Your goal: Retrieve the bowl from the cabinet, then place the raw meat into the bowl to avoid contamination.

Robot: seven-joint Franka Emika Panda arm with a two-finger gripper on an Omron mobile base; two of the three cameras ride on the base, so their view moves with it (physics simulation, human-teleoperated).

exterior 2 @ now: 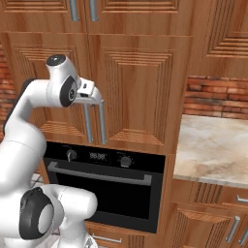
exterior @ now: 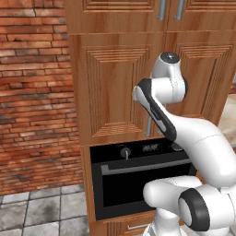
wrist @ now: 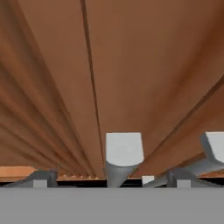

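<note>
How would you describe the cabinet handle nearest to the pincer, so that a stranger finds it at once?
Start at the black oven and look at the two tall cabinet doors directly above it. Two vertical metal bar handles hang side by side at their seam; the wanted handle is the left one, just below the open pincer.

The cabinet (exterior 2: 135, 87) in front of the gripper (exterior 2: 95, 96) is red-brown wood with carved grooves, smooth and a little shiny. Its bar handles (exterior 2: 102, 123), right by the gripper, look like dull grey metal. The oven (exterior 2: 104, 186) below the gripper is black and glossy, with a grey metal bar. The wall (exterior: 30, 92) off to the gripper's left is rough red brick. The counter (exterior 2: 213, 145) to its right looks like smooth pale stone. The floor (exterior: 41, 209) has grey stone tiles.
</note>
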